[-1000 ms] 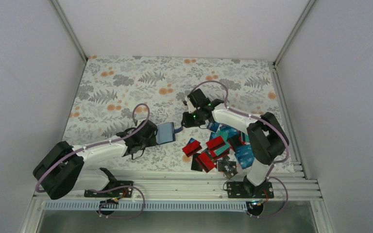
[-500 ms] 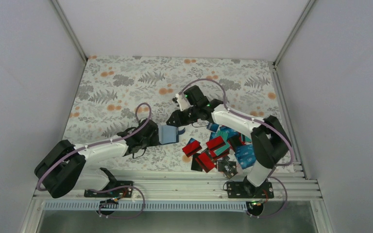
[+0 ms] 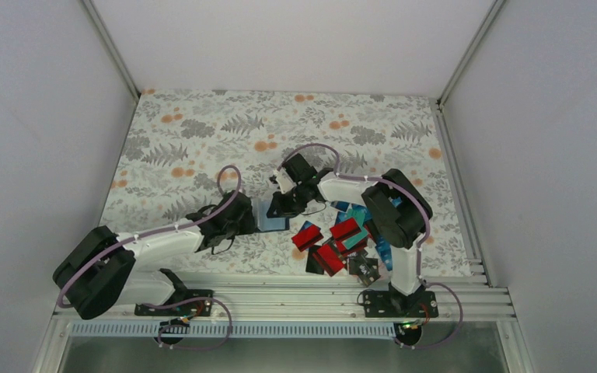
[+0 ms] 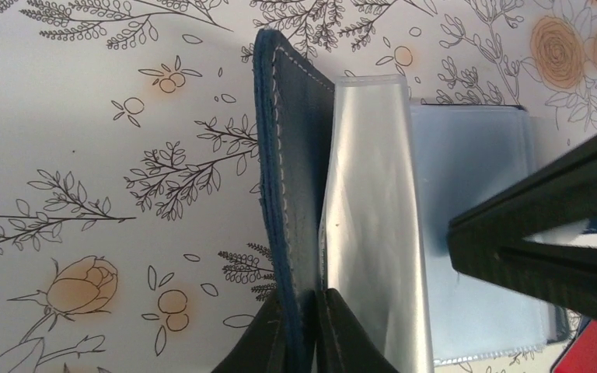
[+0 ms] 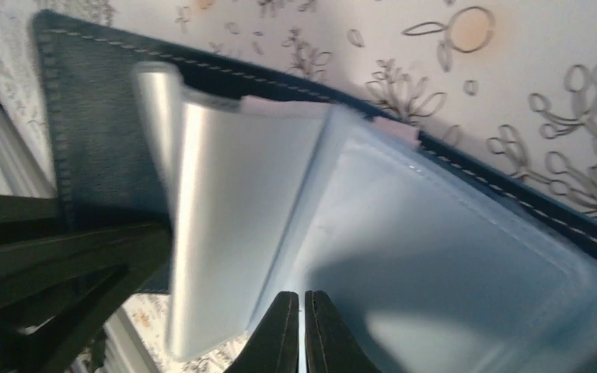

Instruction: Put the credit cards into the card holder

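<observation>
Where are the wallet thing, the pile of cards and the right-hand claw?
card holder point(image 4: 286, 186), left wrist view, on its navy stitched cover.
credit cards point(image 3: 345, 228), top view, on a red card in the pile.
right gripper point(image 5: 304, 305), right wrist view, between its closed fingertips.

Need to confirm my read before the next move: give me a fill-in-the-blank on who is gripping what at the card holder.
The left gripper clamps the card holder by its ____ cover. The right gripper is ____ on the clear sleeves of the holder. The credit cards lie in a pile near the ____ arm's base.
Missing words: navy; shut; right.
</observation>
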